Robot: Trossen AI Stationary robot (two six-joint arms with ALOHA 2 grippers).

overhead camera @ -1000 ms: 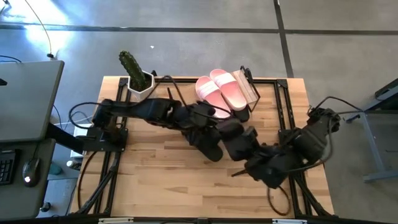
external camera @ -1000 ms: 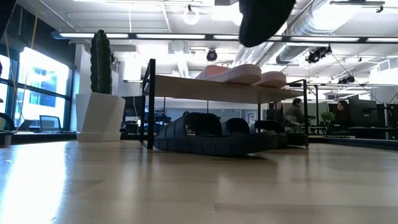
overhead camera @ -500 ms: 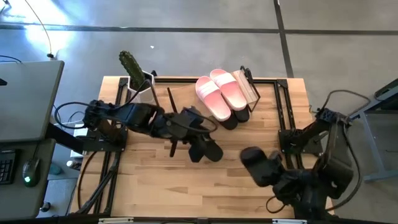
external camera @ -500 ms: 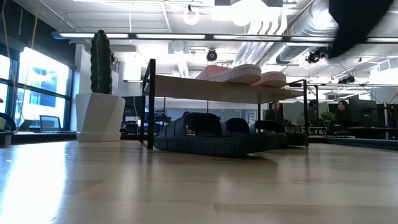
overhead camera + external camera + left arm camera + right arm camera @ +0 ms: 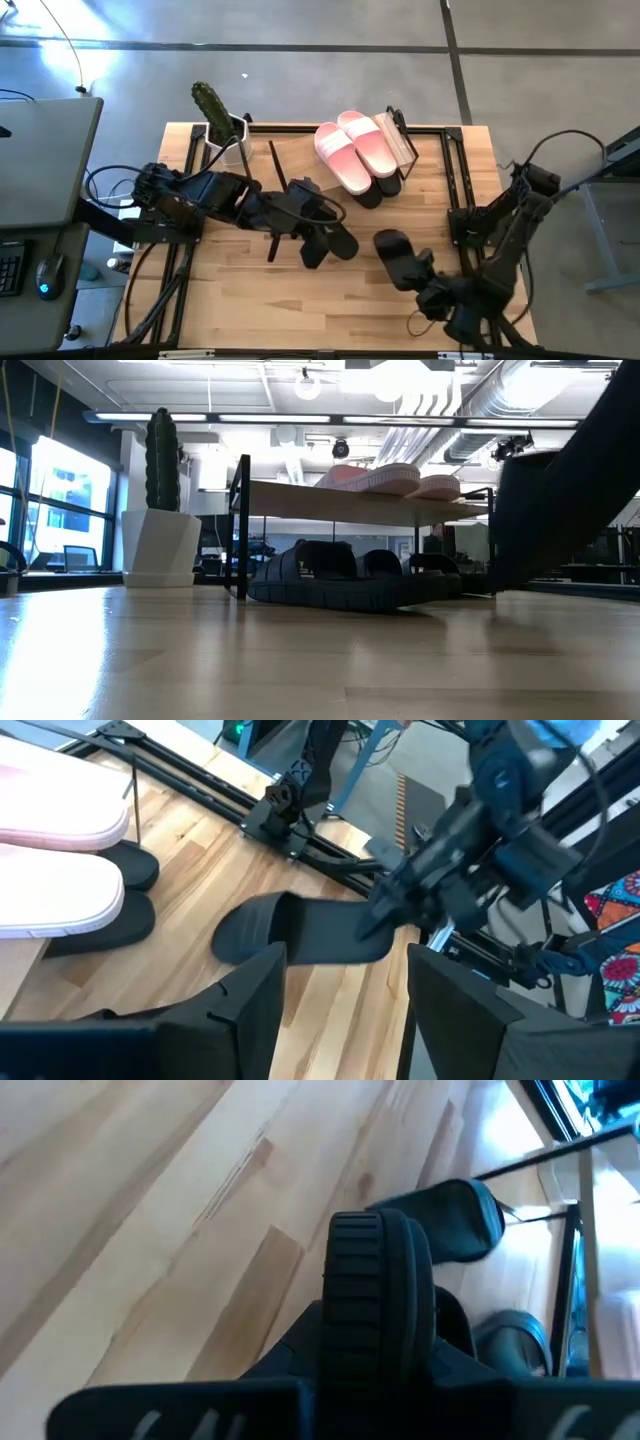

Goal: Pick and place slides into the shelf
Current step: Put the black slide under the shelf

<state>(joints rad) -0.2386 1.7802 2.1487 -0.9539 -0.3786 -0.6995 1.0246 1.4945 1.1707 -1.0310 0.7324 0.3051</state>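
My right gripper is at the table's near right, shut on a black slide that reaches from it toward the middle. The low view shows this slide as a big dark shape low over the tabletop. My left gripper hangs open over the table's middle, a short way left of the slide, with nothing between its fingers. The shelf stands at the far edge. A pale pink pair lies on its plank. Other black slides rest on the table under it. My right gripper pinches the black slide between its two fingers at the end away from the strap. It comes slanting down from the table's near right, along the slide. The slide is tilted, ribbed rim toward the wrist. I cannot tell whether it touches the table.
A cactus in a white pot stands at the far left corner beside the shelf. Black frame rails run along the table's right and left sides. Bare wood lies at the near left.
My right gripper has carried the black slide from the table's middle toward the near right and then down, from high above to low over the tabletop. My left gripper has drawn back a little toward the table's left and stays open.
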